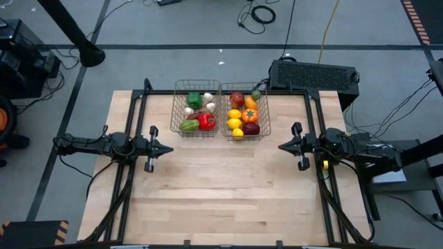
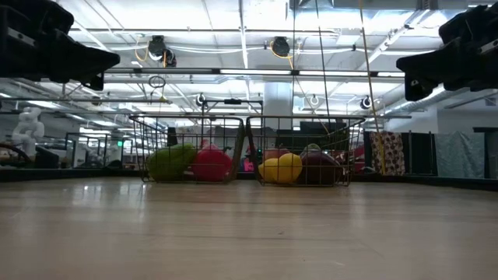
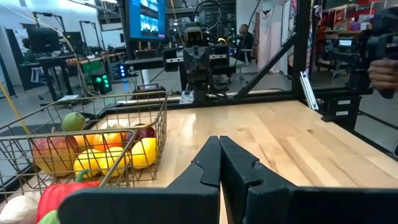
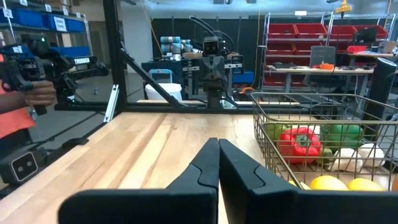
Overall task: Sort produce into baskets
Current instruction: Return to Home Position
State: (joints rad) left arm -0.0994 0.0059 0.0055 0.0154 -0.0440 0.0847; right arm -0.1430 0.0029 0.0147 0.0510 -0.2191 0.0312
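Two wire-mesh baskets stand side by side at the table's far middle. The left basket [image 1: 196, 109] holds green peppers, a red pepper [image 1: 206, 122] and white garlic [image 1: 208, 99]. The right basket [image 1: 244, 111] holds lemons [image 1: 234, 115], oranges, red apples and a green fruit. My left gripper [image 1: 169, 149] is shut and empty, held above the table's left side, pointing right. My right gripper [image 1: 281, 146] is shut and empty, held above the right side, pointing left. Both grippers stay nearer than the baskets.
A black box [image 1: 313, 74] sits beyond the table's far right corner. Bare wooden tabletop [image 1: 221, 194] spreads between the arms and toward the near edge. A person's hand holding a device [image 4: 34, 87] shows beyond the table in the right wrist view.
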